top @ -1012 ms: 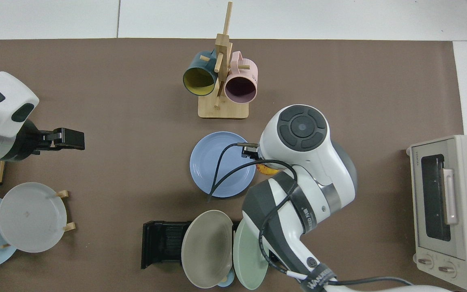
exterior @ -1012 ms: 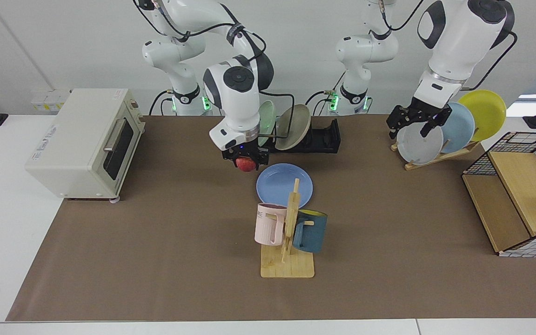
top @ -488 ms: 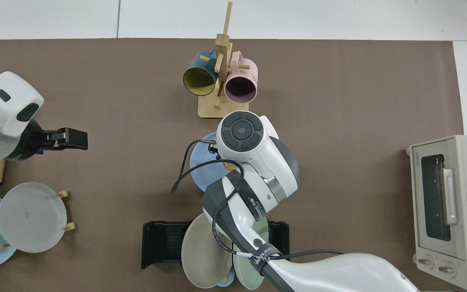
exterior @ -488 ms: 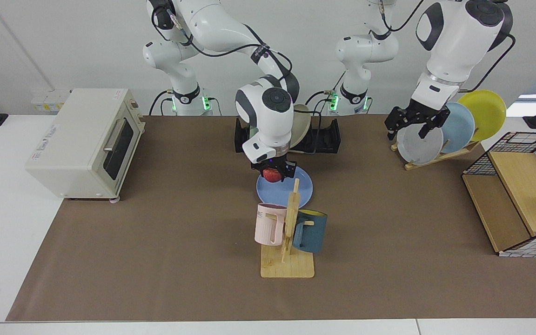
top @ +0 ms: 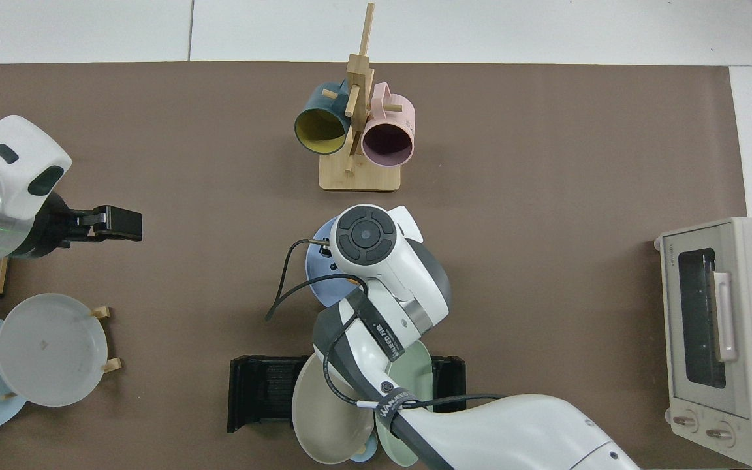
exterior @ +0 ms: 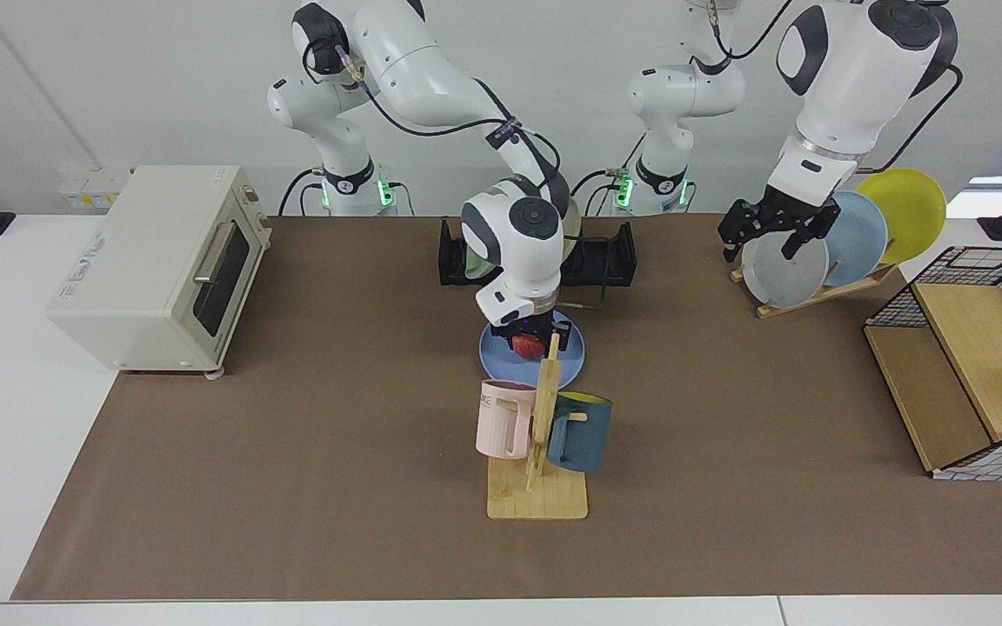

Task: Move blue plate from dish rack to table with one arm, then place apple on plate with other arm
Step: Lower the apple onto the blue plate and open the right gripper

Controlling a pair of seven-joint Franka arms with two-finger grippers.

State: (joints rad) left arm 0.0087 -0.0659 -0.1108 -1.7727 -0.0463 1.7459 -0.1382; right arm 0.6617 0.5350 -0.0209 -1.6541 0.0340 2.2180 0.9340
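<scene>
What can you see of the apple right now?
The apple is small and red; only part of it shows in the facing view, the rest hidden by the right gripper shut on it from above. It sits low over the middle of the blue plate, which lies flat on the table. Whether it touches the plate cannot be told. In the top view the arm covers it entirely.

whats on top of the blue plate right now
The apple is over the blue plate, held in the right gripper. Whether it touches the plate cannot be told from the front and is hidden by the arm from above.
</scene>
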